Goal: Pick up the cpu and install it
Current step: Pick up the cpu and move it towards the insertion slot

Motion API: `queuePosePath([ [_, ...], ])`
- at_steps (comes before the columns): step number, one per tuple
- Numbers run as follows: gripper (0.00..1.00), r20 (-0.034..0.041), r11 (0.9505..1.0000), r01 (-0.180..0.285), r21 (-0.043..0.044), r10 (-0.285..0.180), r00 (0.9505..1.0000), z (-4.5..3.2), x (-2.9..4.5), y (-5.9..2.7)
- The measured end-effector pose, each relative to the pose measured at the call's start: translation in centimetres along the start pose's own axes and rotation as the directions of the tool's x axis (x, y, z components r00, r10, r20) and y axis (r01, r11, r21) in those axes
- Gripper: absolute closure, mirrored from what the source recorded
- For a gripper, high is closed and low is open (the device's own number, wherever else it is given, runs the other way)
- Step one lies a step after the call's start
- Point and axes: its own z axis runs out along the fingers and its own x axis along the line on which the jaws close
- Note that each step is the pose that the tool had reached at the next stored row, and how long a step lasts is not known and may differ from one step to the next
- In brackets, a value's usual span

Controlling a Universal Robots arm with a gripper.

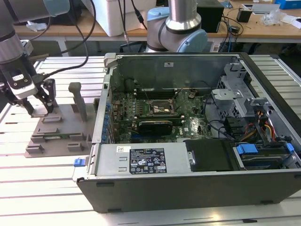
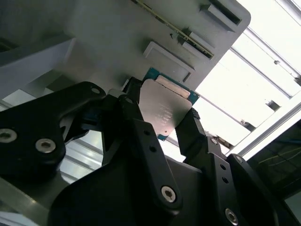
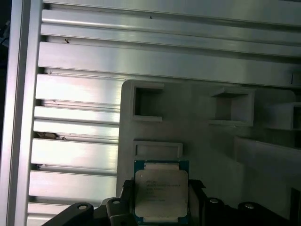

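While clamped in tool (image 2: 163, 112), silver-topped green-edged cpu (image 3: 161, 190)

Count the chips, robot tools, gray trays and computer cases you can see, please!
cpu: 1
tool: 1
gray holder tray: 1
open computer case: 1
Total: 4

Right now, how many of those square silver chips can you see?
1. The silver chip is held in the tool, at the grey tray. Others may be hidden inside the computer.
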Motion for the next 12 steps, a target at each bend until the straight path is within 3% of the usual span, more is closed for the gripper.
queuePosePath([
  [12, 0.45, 0.0000, 1.0000, 0.000, 0.0000, 0.000, 1.0000, -2.48, -0.06, 0.00],
])
